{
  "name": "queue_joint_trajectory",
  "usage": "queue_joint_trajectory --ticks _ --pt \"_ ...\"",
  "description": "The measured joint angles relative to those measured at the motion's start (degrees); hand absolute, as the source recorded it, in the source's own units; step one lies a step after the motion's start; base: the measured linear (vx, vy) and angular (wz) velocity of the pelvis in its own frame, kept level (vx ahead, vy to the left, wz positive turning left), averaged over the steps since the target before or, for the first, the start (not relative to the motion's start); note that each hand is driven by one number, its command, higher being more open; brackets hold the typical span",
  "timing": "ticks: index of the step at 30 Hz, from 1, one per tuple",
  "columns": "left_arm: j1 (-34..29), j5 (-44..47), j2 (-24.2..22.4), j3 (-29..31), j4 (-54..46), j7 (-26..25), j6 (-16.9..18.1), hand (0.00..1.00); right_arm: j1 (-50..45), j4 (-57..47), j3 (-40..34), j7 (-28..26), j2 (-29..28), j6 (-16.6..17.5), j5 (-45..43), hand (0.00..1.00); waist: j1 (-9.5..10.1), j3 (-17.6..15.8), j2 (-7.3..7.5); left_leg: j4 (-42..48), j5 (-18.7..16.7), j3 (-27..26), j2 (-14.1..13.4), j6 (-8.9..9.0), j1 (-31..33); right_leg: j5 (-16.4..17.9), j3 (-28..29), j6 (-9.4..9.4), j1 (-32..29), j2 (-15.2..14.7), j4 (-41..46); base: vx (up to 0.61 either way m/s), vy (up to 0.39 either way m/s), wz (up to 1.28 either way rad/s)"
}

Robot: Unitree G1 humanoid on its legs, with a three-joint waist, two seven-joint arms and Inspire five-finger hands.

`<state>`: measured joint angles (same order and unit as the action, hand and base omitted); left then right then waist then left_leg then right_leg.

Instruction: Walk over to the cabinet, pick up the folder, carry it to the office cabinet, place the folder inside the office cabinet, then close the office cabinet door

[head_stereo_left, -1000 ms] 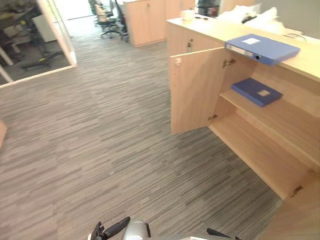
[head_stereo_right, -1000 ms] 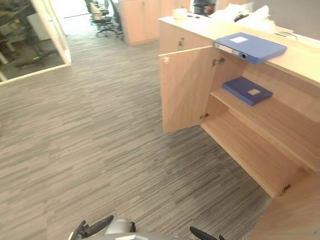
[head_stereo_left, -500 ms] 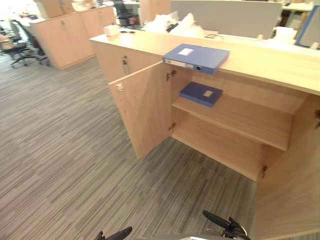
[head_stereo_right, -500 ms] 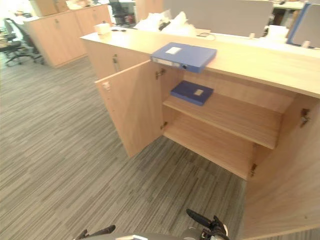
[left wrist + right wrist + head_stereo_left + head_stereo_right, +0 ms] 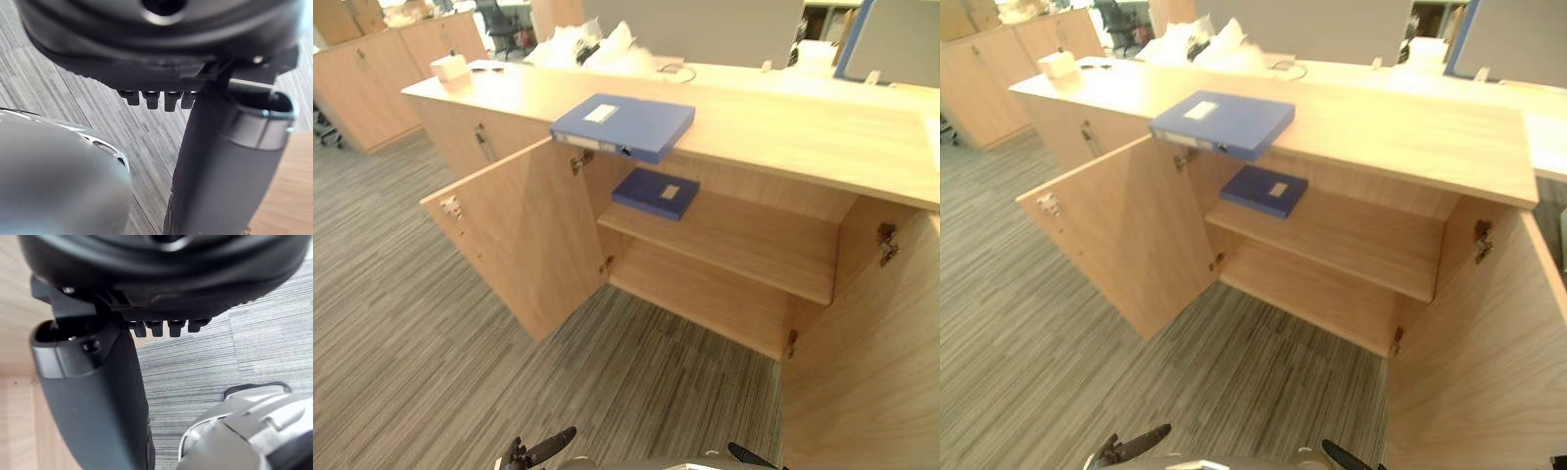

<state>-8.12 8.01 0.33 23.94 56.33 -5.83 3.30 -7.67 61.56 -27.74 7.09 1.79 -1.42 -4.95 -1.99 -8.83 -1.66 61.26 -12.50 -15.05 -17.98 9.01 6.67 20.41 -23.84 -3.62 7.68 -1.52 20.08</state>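
Two blue folders: the top folder (image 5: pixel 622 125) lies on the cabinet (image 5: pixel 783 117) at upper centre, and the shelf folder (image 5: pixel 655 192) on its upper shelf (image 5: pixel 744 235). Two doors (image 5: pixel 524 240) stand open. At the bottom edge hang the left hand (image 5: pixel 543 448) and right hand (image 5: pixel 749 455), fingers relaxed, empty

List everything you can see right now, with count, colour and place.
Folders: 2, blue; lighter folder on the cabinet top, overhanging its front edge; darker folder on the upper shelf inside.
Cabinet: 1, light wood, straight ahead, both doors open.
Box: 1, white, far left end of the top.
Pile: 1, white, crumpled, back of the top.
Partition: 1, grey, behind the cabinet.
Carpet: grey, striped.
Left robot hand: dark, low, open, empty.
Right robot hand: dark, low, open, empty.
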Motion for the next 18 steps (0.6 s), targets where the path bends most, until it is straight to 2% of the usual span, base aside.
queue_joint_trajectory --ticks 2,4,5,7,8,9,10,11,12,13,14,15,16,17,18 --pt "0.46 0.43 0.18 0.01 -0.48 -0.02 0.04 1.00 0.44 0.09 0.28 0.50 -0.21 -0.35 0.00 1.00 0.98 -0.02 0.65 -0.90 -1.49 -0.99 0.92 -2.16 3.58 -0.76 2.70 0.12 1.97 0.09 -2.44 0.32 0.047 -0.80" --pt "0.52 0.46 0.47 0.00 -0.40 -0.12 0.07 1.00 1.96 1.30 0.30 0.78 -0.22 -0.67 0.03 1.00 1.97 -0.47 1.54 -6.68 -2.57 -1.08 2.73 -3.88 5.60 -1.34 5.98 0.80 3.86 -1.37 -3.80 0.33 0.137 -1.02" --pt "0.42 0.48 0.86 -0.04 -0.39 -0.22 0.12 1.00 2.69 1.33 1.44 1.01 -0.28 -0.80 0.10 1.00 2.02 -0.79 2.08 -12.43 -2.70 0.01 4.13 -4.40 6.90 -1.47 7.79 1.07 4.91 -2.83 -3.89 0.29 0.189 -0.96" --pt "0.49 0.48 1.01 -0.37 -0.13 -0.70 0.47 1.00 3.61 1.25 2.72 1.06 -0.20 -0.76 0.18 1.00 2.34 -0.78 2.32 -25.45 -0.73 4.25 5.79 -6.16 8.04 -1.93 9.95 2.90 5.70 -4.82 -4.10 0.31 0.243 -0.91" --pt "0.52 0.49 0.95 -0.39 0.11 -1.12 0.69 1.00 4.03 1.09 3.36 1.11 -0.23 -0.67 0.17 1.00 2.67 -0.77 2.26 -32.99 2.15 7.15 6.03 -7.40 8.07 -1.96 10.42 4.59 6.20 -5.63 -4.41 0.35 0.319 -0.75" --pt "0.55 0.51 0.90 -0.37 0.28 -1.35 0.71 1.00 3.94 0.66 4.33 1.16 -0.15 -0.60 0.18 1.00 2.95 -0.68 2.09 -38.83 6.72 9.71 6.13 -8.65 8.03 -1.82 10.75 6.62 7.03 -6.21 -4.98 0.40 0.380 -0.71" --pt "0.29 0.51 0.50 -0.57 1.09 -1.57 0.90 1.00 2.98 -0.22 4.69 1.33 0.20 -0.49 0.19 1.00 3.42 0.11 0.81 -44.84 17.45 13.18 5.82 -11.78 7.89 -1.26 11.38 9.22 8.12 -6.47 -5.15 0.50 0.498 -0.45" --pt "0.55 0.99 1.40 -0.64 2.24 -1.31 1.01 1.00 2.75 0.09 4.82 1.75 0.27 -0.46 0.18 1.00 3.45 1.17 1.57 -44.00 17.35 14.98 7.33 -2.68 7.77 -0.22 11.47 11.71 9.11 -8.29 -5.37 0.41 0.418 -0.14" --pt "1.09 0.97 2.30 -0.88 2.68 -1.46 1.14 1.00 2.77 0.46 4.80 1.80 -0.44 -0.43 0.18 1.00 3.16 1.51 2.84 -43.88 16.66 14.84 8.87 -1.75 7.97 -0.25 11.45 12.07 9.17 -9.84 -5.47 0.40 0.419 0.15" --pt "2.57 0.91 3.27 -1.27 3.30 -2.19 1.46 1.00 3.89 1.80 4.69 1.76 -2.19 -0.46 0.23 1.00 3.09 1.96 4.63 -44.13 15.83 14.50 11.35 -2.27 8.20 -3.14 11.66 13.02 9.01 -12.08 -6.32 0.27 0.299 0.21" --pt "3.16 1.01 3.25 -1.46 3.70 -2.29 1.53 1.00 4.41 2.30 4.61 1.61 -2.63 -0.49 0.24 1.00 3.26 2.08 4.63 -44.14 15.58 14.60 11.82 -2.23 8.16 -4.77 11.83 13.24 9.10 -12.49 -6.86 0.29 0.350 0.06" --pt "3.47 0.95 3.23 -2.55 4.10 -2.21 1.49 1.00 4.83 2.36 4.59 1.18 -3.35 -0.45 0.27 1.00 3.47 2.54 4.33 -44.28 14.79 14.47 12.92 -2.91 7.92 -7.56 12.62 14.49 9.10 -13.62 -7.63 0.17 0.243 -0.08" --pt "3.49 0.96 3.18 -2.91 4.17 -2.16 1.50 1.00 4.88 2.27 4.42 0.76 -3.49 -0.46 0.34 1.00 3.52 2.75 4.23 -44.52 14.42 14.08 13.69 -3.35 7.60 -8.59 13.22 15.08 9.11 -14.45 -7.78 0.20 0.297 -0.20" --pt "3.51 0.98 3.21 -2.93 4.46 -2.16 1.51 1.00 5.18 2.38 3.55 0.47 -3.29 -0.43 0.35 1.00 3.67 3.01 4.24 -45.53 13.88 12.57 15.17 -4.30 6.13 -10.15 14.83 15.91 9.07 -16.49 -7.29 0.18 0.303 -0.36" --pt "3.37 0.96 3.08 -3.36 5.45 -2.18 1.52 1.00 5.35 2.64 2.61 0.44 -2.59 -0.44 0.38 1.00 3.81 3.23 3.57 -46.71 13.45 10.60 16.58 -5.48 4.36 -11.66 16.92 16.05 8.32 -18.63 -5.85 0.16 0.305 -0.49"
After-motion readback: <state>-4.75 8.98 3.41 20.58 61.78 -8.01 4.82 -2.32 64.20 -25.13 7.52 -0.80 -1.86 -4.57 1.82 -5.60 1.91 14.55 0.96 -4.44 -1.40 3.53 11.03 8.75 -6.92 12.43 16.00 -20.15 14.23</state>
